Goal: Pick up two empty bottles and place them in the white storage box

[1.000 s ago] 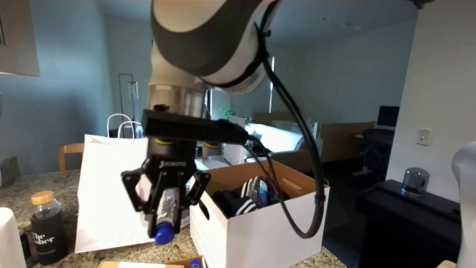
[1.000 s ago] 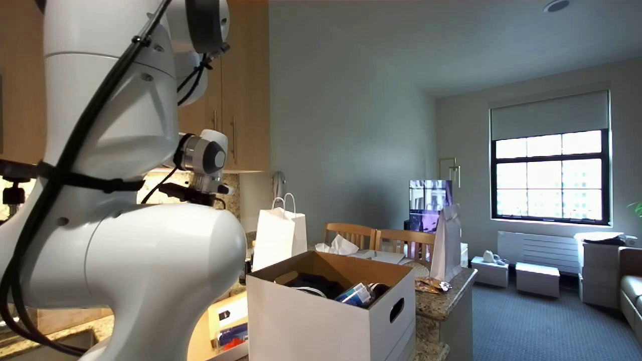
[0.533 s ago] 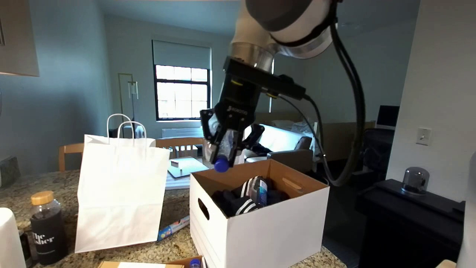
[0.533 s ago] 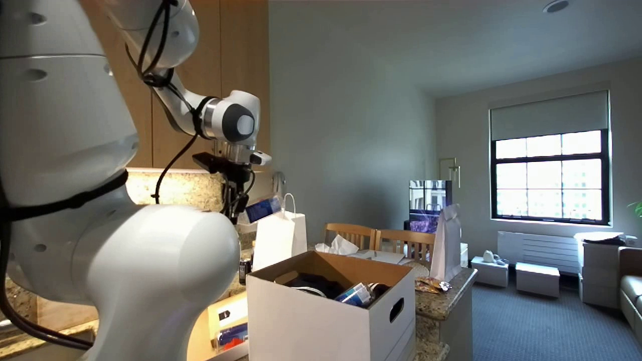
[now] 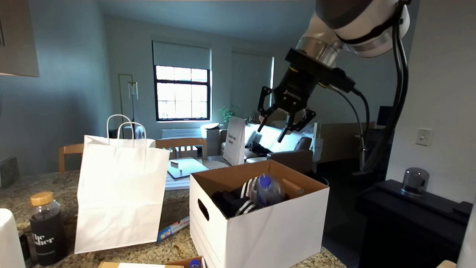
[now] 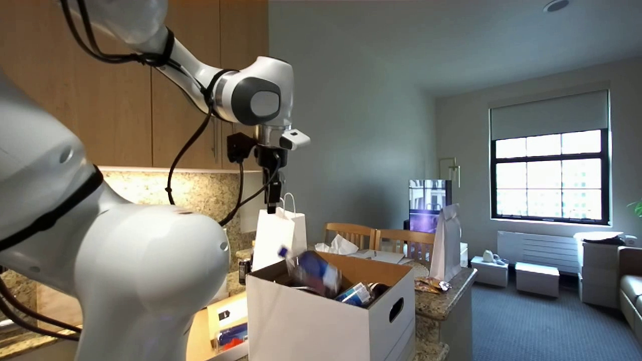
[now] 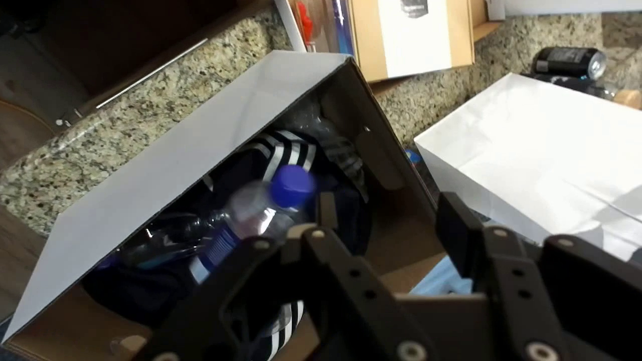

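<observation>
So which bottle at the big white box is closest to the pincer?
The blurry bottle, its blue cap tilted up, below the open pincer. The sharper bottle, resting in the white storage box, lies farther away.

The forearm [image 6: 194, 64] slopes down to the wrist [image 6: 261, 100]. The gripper [image 5: 269, 135] hangs below the wrist, directed downward. Its two fingers [image 5: 284, 133] stand apart, with a wide gap between the tips. In the wrist view, finger detail is too dark to read fully.
</observation>
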